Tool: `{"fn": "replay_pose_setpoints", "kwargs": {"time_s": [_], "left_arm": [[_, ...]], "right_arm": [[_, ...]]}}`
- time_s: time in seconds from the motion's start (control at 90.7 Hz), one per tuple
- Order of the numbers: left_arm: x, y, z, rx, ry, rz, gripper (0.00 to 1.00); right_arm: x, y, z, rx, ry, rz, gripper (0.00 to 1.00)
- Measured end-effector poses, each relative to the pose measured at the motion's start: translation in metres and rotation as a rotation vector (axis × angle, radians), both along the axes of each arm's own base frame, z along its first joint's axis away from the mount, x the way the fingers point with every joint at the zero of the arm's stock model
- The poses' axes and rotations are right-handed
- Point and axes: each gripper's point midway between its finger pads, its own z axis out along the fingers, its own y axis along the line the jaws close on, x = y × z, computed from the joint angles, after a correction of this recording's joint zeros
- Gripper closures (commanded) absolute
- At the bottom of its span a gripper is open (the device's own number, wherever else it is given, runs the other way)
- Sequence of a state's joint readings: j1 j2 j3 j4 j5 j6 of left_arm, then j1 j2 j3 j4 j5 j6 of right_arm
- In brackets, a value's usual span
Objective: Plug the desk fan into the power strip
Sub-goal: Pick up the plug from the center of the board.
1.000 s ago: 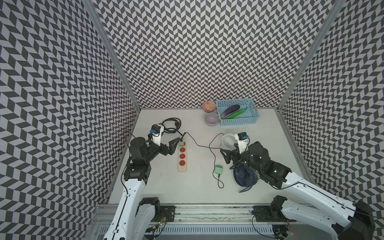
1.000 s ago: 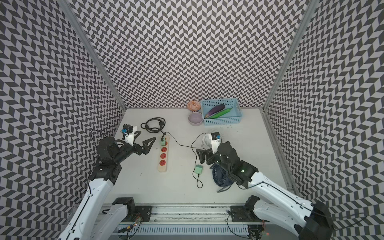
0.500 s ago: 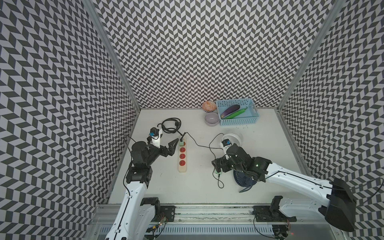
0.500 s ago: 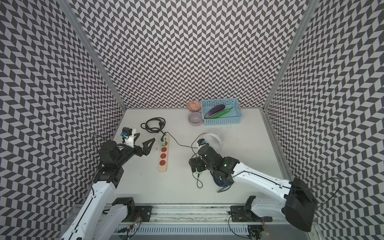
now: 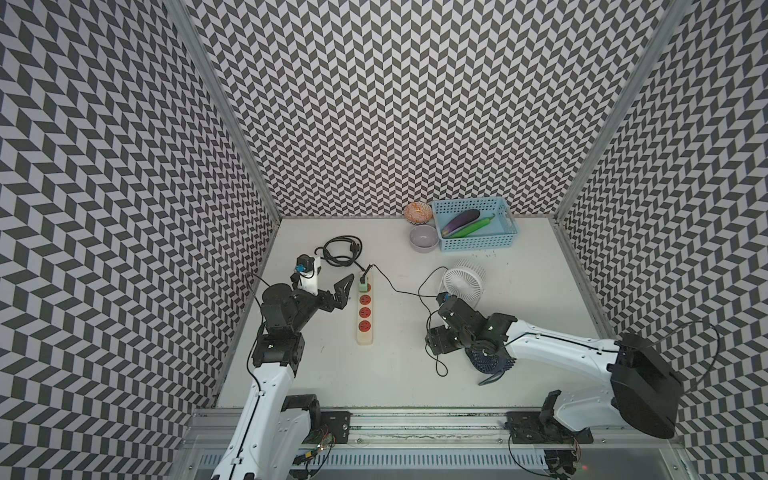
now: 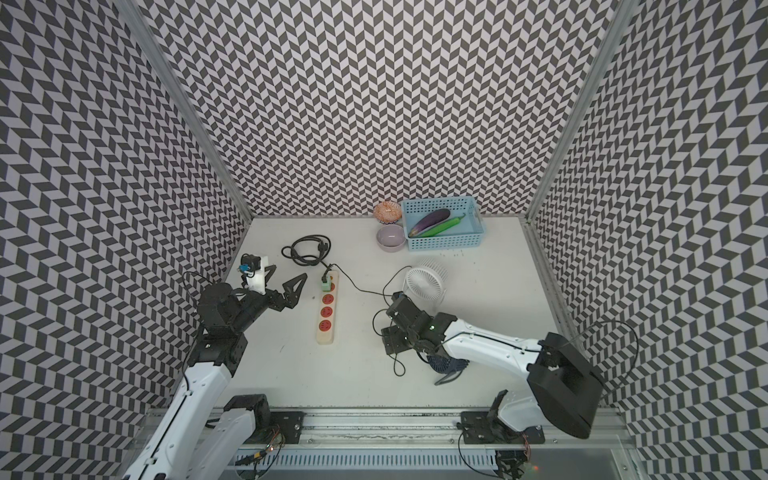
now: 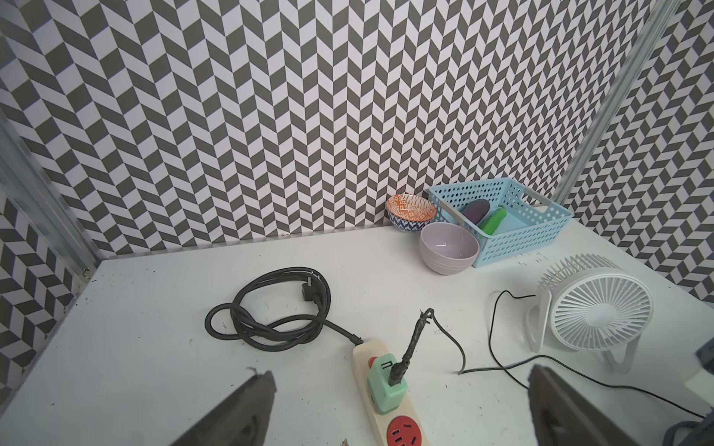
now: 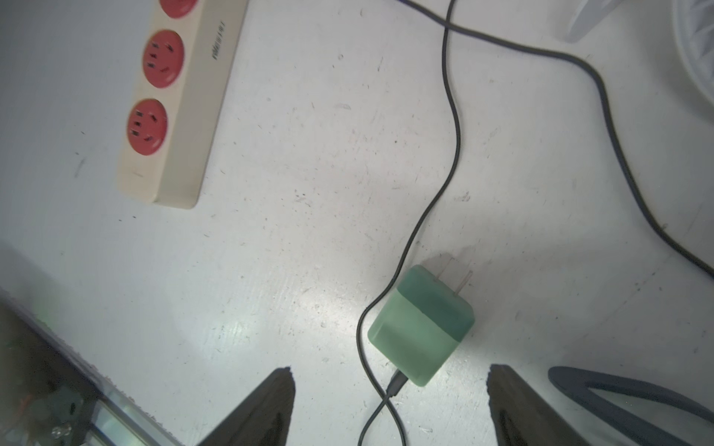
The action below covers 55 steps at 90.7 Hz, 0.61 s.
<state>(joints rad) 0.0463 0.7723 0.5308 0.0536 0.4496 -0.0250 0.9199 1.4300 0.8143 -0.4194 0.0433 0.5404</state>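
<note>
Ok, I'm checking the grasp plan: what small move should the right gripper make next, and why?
Probably ease the right gripper forward until its jaws straddle the green plug adapter, before closing. The adapter lies unplugged, prongs bare, only at the tips of the open jaws.

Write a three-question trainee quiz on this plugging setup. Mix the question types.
1. True or false: the loose green adapter lies unplugged, with its prongs bare.
2. How many sockets of the power strip are free? A) one B) three C) four
3. Fill in: the right gripper is ___ on either side of that adapter, not gripping it.

Key: 1 true; 2 B; 3 open.
</note>
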Motion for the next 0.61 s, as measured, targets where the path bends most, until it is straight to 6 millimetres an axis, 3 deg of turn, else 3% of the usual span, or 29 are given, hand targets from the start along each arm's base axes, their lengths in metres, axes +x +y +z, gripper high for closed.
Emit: {"fn": "replay_pose_setpoints", "kwargs": {"time_s": [0.331,0.606], "left_arm": [[0.0,0.0,0.001,0.0,-0.006,0.0,0.0],[0.0,-0.001,0.002,0.0,-0.008,-0.005,0.0]], "right_arm": [[-0.005,-0.004,-0.036,-0.084,0.074,0.0,0.24],[0.01,0.0,-0.031,-0.085,0.059,-0.025,0.22]]}}
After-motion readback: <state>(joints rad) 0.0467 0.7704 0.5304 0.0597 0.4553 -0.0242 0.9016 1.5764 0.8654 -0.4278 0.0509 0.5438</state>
